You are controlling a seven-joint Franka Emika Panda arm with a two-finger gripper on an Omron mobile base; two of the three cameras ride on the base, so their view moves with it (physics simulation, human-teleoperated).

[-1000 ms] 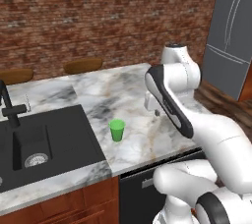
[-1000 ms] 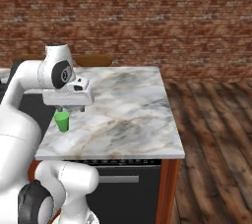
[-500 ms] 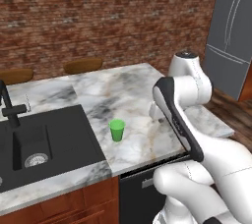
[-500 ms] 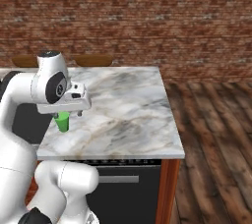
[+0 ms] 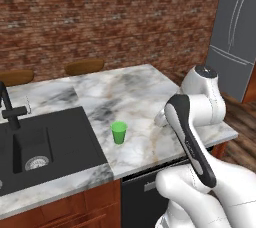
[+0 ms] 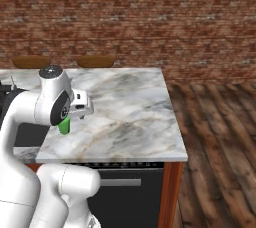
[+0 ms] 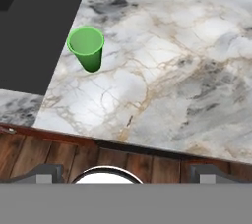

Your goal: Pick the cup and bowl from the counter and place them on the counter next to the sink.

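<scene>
The small green cup stands upright on the marble counter, just right of the black sink. In the hand view the cup sits to the upper left beside the sink. My gripper is open, its tips wide apart with nothing between them, hovering over the counter's front edge and well apart from the cup. From the right base view my hand hangs above the counter, and the arm partly covers the cup. The bowl is out of view.
A black faucet rises at the sink's far left. Two brown stool seats stand behind the counter against the brick wall. A grey fridge is at the right. Wood floor lies past the counter's right end.
The arm has drawn back from near the cup toward the counter's front edge and to the right. The cup has stayed in place and the gripper has stayed open.
</scene>
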